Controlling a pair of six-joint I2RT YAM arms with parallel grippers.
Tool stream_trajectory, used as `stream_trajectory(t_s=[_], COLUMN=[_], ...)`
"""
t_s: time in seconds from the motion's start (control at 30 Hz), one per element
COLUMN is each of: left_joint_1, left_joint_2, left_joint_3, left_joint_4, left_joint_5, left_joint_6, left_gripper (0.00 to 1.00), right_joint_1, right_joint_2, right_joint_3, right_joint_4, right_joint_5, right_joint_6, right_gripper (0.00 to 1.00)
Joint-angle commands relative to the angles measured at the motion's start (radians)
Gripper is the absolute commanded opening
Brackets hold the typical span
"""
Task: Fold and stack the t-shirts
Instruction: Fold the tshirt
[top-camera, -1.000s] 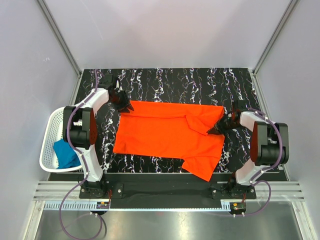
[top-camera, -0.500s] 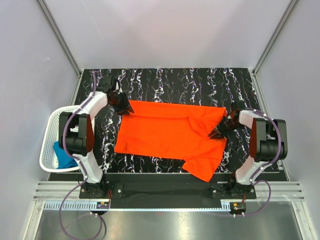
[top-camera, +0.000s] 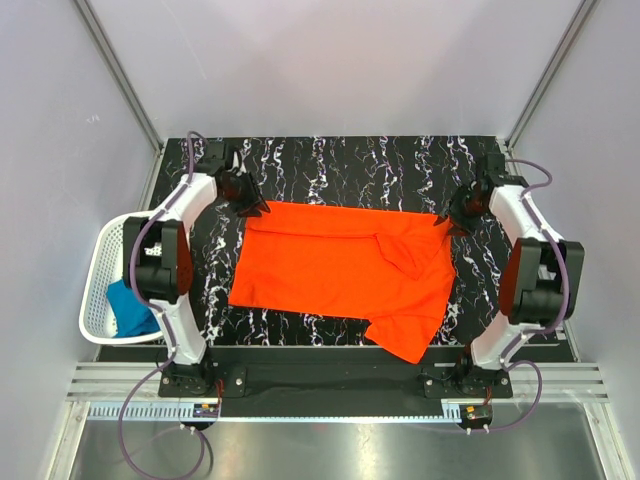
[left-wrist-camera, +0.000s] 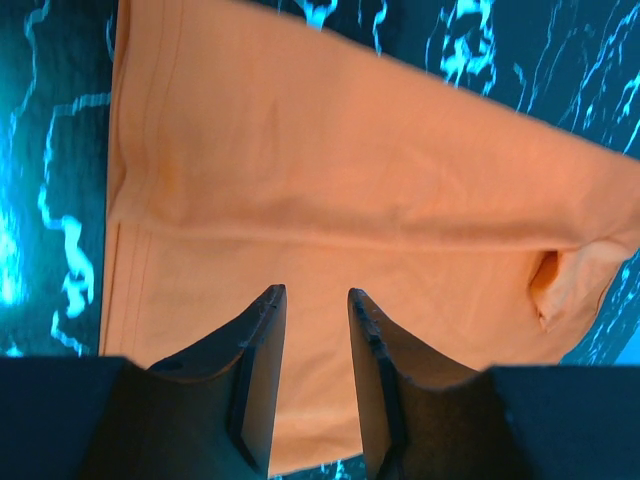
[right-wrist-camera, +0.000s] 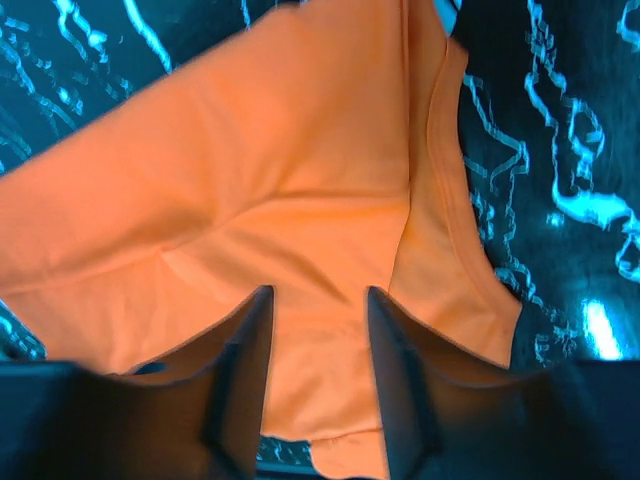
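Observation:
The orange-red t-shirt (top-camera: 330, 265) lies spread on the black marbled table, with a fold near its right end and a sleeve hanging toward the near edge. My left gripper (top-camera: 250, 207) is at the shirt's far left corner. Its jaws stand a little apart and empty over the cloth in the left wrist view (left-wrist-camera: 315, 292). My right gripper (top-camera: 452, 217) is at the far right corner, open and empty above the cloth (right-wrist-camera: 318, 292). The shirt fills both wrist views (left-wrist-camera: 330, 150) (right-wrist-camera: 250, 180). The teal blue t-shirt (top-camera: 130, 308) lies bunched in the basket.
A white mesh basket (top-camera: 100, 262) stands off the table's left edge. The black marbled table (top-camera: 360, 165) shows bare behind the shirt and at both sides. Grey walls and metal frame posts surround the table.
My right gripper has left the folded sleeve area and moved away from me to the shirt's far right corner. My left gripper has shifted slightly farther back at the far left corner.

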Motion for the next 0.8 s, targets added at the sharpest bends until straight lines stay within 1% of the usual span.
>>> stream_trajectory(t_s=[0.0,0.13,0.23,0.43,0.53,0.63,0.67,0.73,0.77], left_joint_1=[0.009,0.026,0.032,0.049,0.061,0.073,0.075,0.075,0.075], left_joint_2=[0.084,0.159,0.205,0.288,0.319,0.348,0.357,0.385,0.389], left_joint_3=[0.082,0.121,0.127,0.145,0.171,0.216,0.243,0.272,0.292], left_joint_4=[0.018,0.02,0.027,0.061,0.067,0.07,0.07,0.072,0.07], left_joint_5=[0.026,0.037,0.023,0.011,0.0,0.002,0.003,0.009,0.015], left_joint_6=[-0.014,-0.034,-0.042,-0.063,-0.074,-0.088,-0.094,-0.1,-0.107], left_gripper=[0.36,0.35,0.35,0.35,0.35,0.35,0.35,0.35,0.35], right_joint_1=[0.001,0.002,0.001,0.002,0.001,0.002,0.002,0.002,0.002], right_joint_2=[0.105,0.202,0.272,0.4,0.478,0.555,0.597,0.641,0.685], right_joint_3=[0.096,0.167,0.204,0.268,0.334,0.424,0.484,0.556,0.636], right_joint_4=[-0.007,0.037,0.056,0.079,0.077,0.077,0.076,0.052,0.038], right_joint_5=[0.051,0.035,0.041,0.072,0.078,0.089,0.087,0.084,0.083], right_joint_6=[0.001,0.014,0.024,0.005,0.004,0.004,0.002,-0.011,-0.013], right_gripper=[0.41,0.29,0.27,0.27,0.27,0.29,0.29,0.35,0.36])
